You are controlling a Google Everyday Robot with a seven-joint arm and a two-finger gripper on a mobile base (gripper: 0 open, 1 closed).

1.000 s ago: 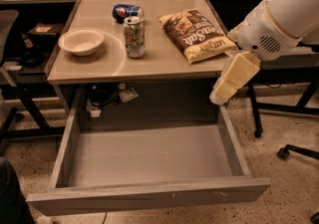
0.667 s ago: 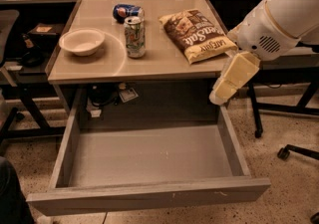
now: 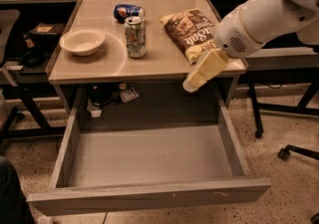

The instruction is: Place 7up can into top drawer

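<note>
So the small white-and-green 7up can with the silver top (image 3: 135,37) is standing upright on the grey wood-look desk top (image 3: 99,67), not picked up yet. It's just in front of a dark blue Pepsi can lying on its side (image 3: 127,11), with a cream round bowl (image 3: 82,42) to one side and a brown crinkly chip bag (image 3: 192,28) to the other.

The robot's cream two-finger gripper (image 3: 191,85) hangs off the desk's front edge near the chip-bag corner, above the wide shallow grey top drawer (image 3: 149,195), which is pulled all the way out. The jaws look wide open with nothing in them.

My take on doing the grab well: they're already spread, so they have to come in at the can from the front or above, around the middle of the body so it doesn't tip. The bag side has more bare table than the bowl side, so I'd give the bowl some berth (a nudged bowl could shove the can).

Room-wise, the arm has to rise over the desk edge to reach in. The Pepsi can sits close behind, so overshooting the reach is a risk. The drawer is roomy; lift clear of the front lip of the desk and lower straight down mid-drawer, away from the side walls.
</note>
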